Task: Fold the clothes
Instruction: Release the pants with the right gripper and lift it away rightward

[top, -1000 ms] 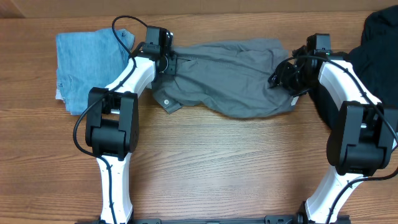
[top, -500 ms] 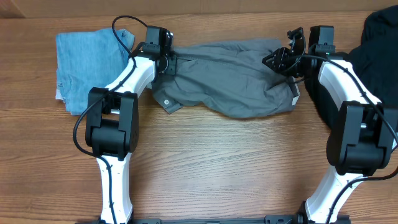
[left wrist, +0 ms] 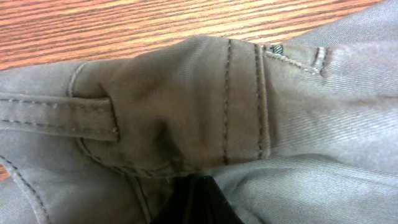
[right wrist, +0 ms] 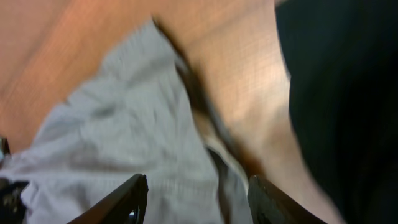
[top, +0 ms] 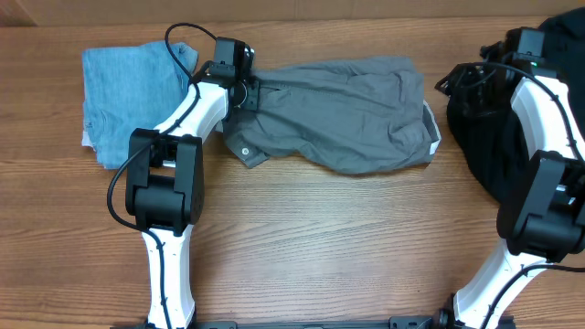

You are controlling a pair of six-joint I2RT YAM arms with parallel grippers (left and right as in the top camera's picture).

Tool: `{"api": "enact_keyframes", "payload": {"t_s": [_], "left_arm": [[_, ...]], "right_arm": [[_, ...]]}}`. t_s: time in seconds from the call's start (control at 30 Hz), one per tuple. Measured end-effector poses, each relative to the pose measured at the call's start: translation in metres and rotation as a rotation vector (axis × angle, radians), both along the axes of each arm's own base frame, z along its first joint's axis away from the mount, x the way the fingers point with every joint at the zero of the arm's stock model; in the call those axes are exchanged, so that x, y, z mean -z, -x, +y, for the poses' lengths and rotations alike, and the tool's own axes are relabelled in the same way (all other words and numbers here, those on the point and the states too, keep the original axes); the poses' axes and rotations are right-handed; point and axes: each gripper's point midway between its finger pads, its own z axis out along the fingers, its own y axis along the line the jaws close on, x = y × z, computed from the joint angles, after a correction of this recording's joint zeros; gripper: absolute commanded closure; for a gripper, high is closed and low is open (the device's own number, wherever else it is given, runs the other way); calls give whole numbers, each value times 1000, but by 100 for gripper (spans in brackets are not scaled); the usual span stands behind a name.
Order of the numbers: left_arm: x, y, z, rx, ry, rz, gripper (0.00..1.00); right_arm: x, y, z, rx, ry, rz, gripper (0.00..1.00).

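Observation:
A grey pair of trousers [top: 347, 114] lies spread across the back middle of the table, its waistband end at the left. My left gripper [top: 245, 87] is shut on that waistband; in the left wrist view the closed black fingertips [left wrist: 199, 200] pinch the grey cloth [left wrist: 186, 106] by a belt loop. My right gripper [top: 454, 80] is open and empty, off the trousers' right end, over the edge of a black garment [top: 484, 151]. In the right wrist view the open fingers [right wrist: 199, 199] hang above the grey cloth [right wrist: 124, 143].
A folded light-blue denim garment [top: 128, 91] lies at the back left, just left of the trousers. The black garment pile fills the back right corner and also shows in the right wrist view [right wrist: 348, 93]. Bare wood table [top: 320, 238] lies in front.
My right gripper has risen from the trousers' right end and swung away to the right over the black garment. The left gripper and waistband have not moved.

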Motion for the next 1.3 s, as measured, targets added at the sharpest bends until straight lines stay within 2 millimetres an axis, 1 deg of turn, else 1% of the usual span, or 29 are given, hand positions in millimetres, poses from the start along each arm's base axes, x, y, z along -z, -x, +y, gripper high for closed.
{"api": "enact_keyframes", "payload": {"t_s": [0.07,0.13,0.27,0.37,0.53,0.57,0.6,0.63,0.7,0.8,0.9,0.93,0.97,1.07,1.13,1.2,1.3], "left_arm": [[0,0,0,0,0,0,91],[0,0,0,0,0,0,91],[0,0,0,0,1,0,91],[0,0,0,0,1,0,91],[0,-1,0,0,1,-2,91],[-1,-1,0,0,1,-3,91],[-1,-1,0,0,1,-4,91],[-1,-1,0,0,2,-4,90],[-1,-1,0,0,2,-5,91],[-1,-1,0,1,2,-5,91],[-1,-1,0,1,2,-5,91],[-1,-1,0,1,2,-5,91],[-1,-1,-1,1,3,-5,91],[-1,-1,-1,2,4,-4,91],[-1,-1,-1,2,5,-4,92],[-1,-1,-1,2,5,-4,92],[-1,-1,-1,2,5,-4,92]], "right_arm": [[4,-10,0,-30,17,-39,43],[10,-21,7,-70,34,-80,43],[22,-35,20,-119,32,-121,43],[34,-40,27,-144,11,-129,43],[59,-38,34,-164,-26,-95,44],[62,-38,35,-166,-28,-89,44],[63,-38,38,-171,-28,-89,49],[63,-39,44,-185,-33,-95,53],[61,-40,54,-206,-40,-103,57],[59,-40,69,-240,-60,-111,66],[56,-40,78,-262,-92,-123,82],[54,-40,80,-271,-100,-129,94],[54,-40,81,-270,-109,-129,96],[52,-40,81,-257,-126,-122,96],[47,-40,81,-249,-143,-113,96],[34,-47,82,-252,-157,-132,96],[3,-63,87,-277,-182,-211,96]]}}
